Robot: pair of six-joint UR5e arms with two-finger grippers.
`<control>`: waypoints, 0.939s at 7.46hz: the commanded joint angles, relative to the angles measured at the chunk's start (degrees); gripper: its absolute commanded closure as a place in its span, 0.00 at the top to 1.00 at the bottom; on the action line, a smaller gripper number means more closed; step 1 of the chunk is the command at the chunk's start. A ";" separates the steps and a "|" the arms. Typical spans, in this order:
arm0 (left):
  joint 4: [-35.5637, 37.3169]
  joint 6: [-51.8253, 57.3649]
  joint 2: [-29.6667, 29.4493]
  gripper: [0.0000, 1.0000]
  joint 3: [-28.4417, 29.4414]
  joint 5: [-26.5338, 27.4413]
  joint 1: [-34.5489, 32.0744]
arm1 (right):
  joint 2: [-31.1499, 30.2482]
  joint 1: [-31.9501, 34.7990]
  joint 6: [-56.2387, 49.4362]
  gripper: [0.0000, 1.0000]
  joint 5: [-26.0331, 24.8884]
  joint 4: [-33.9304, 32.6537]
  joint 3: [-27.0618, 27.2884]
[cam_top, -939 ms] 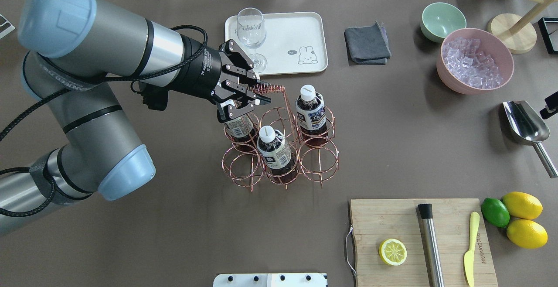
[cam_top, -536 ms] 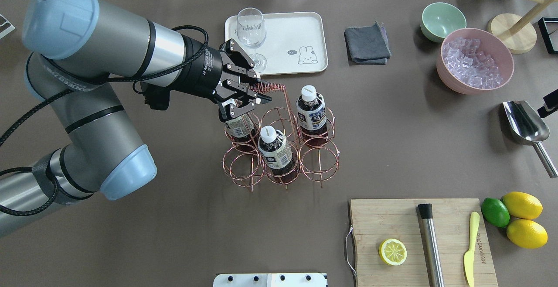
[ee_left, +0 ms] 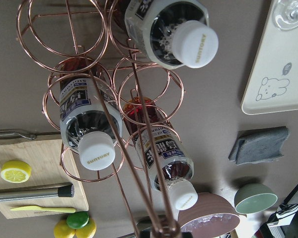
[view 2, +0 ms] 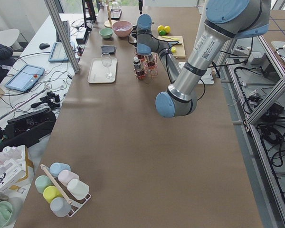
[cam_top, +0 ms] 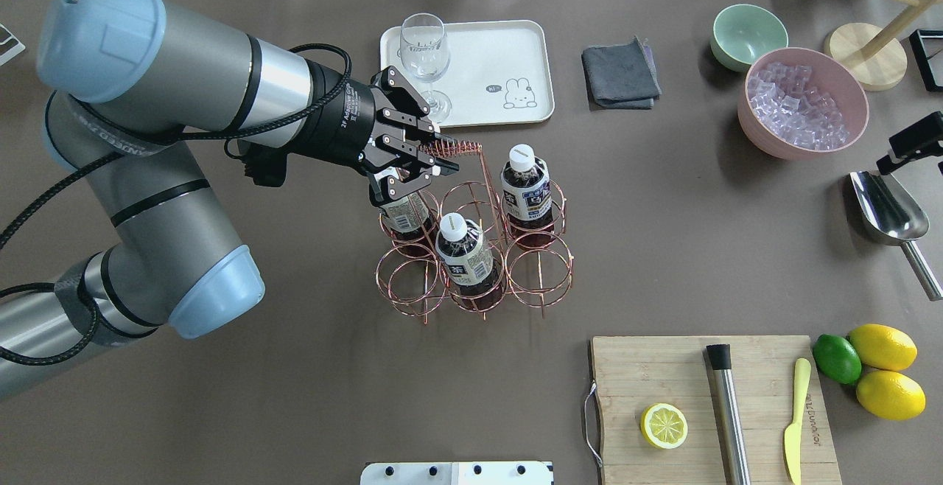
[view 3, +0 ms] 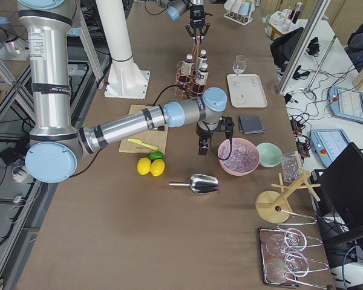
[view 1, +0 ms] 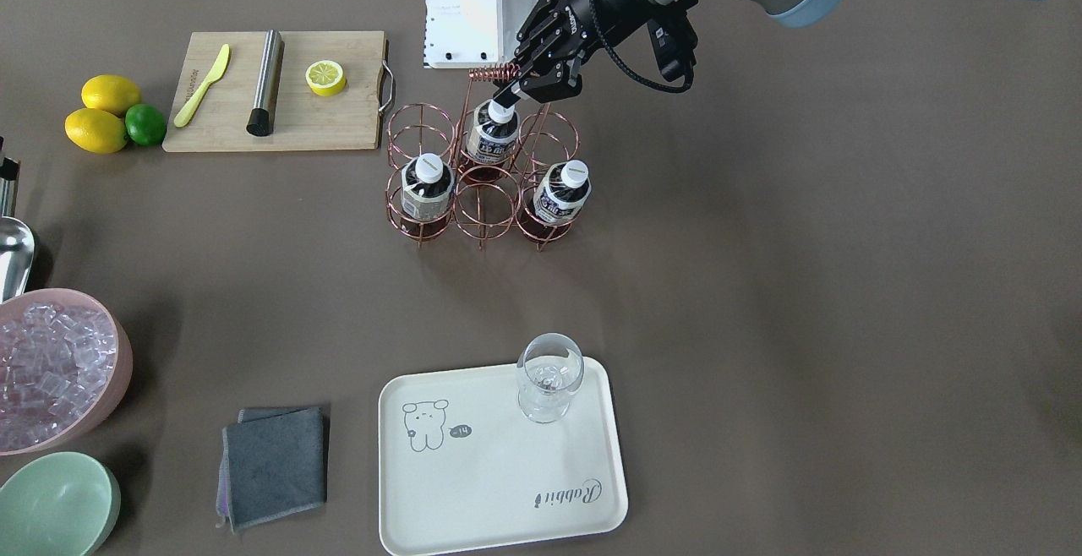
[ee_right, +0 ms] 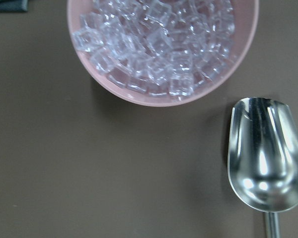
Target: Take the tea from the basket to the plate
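You are working over a crowded desk (cam_top: 663, 249). The plate (cam_top: 486, 50) is lying by the desk edge across from the robot, and the basket (cam_top: 541, 278) is standing just robot-side of it, toward the desk's middle. That basket is light wirework. If a bottle is dragging on its ring while you are lifting, the whole rack is probably rising or tipping with it, taking the centre bottle (cam_top: 465, 253) and the right bottle (cam_top: 527, 194) along.

One tea (cam_top: 404, 214) is standing upright in the basket's corner cell nearest the plate, on the robot's left. The left end effector (cam_top: 412, 179) is hanging above that end of the basket, jaws closed on its coiled handle. The right end effector (cam_top: 912, 142) is hanging by the desk's right edge; it is fully open.

A wine glass (cam_top: 426, 57) is occupying the plate's corner nearest the basket, so a low carry is risking a knock. The coiled handle (cam_top: 458, 149) is sitting between the fingertips. Smallest, the white cap (view 1: 574, 172): a pinch on it alone is inviting a slip.
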 commanded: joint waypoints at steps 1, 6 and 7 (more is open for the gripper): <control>-0.76 0.00 0.46 0.00 0.01 0.00 0.00 | 9.92 -5.61 18.36 1.00 1.26 -0.12 0.32; -1.55 -0.18 0.63 0.00 0.80 0.00 0.18 | 34.15 -17.66 47.43 1.00 -2.87 -4.91 -8.44; -1.64 -0.18 0.64 0.00 0.80 0.00 0.18 | 41.26 -19.33 50.68 1.00 -3.83 -8.34 -12.82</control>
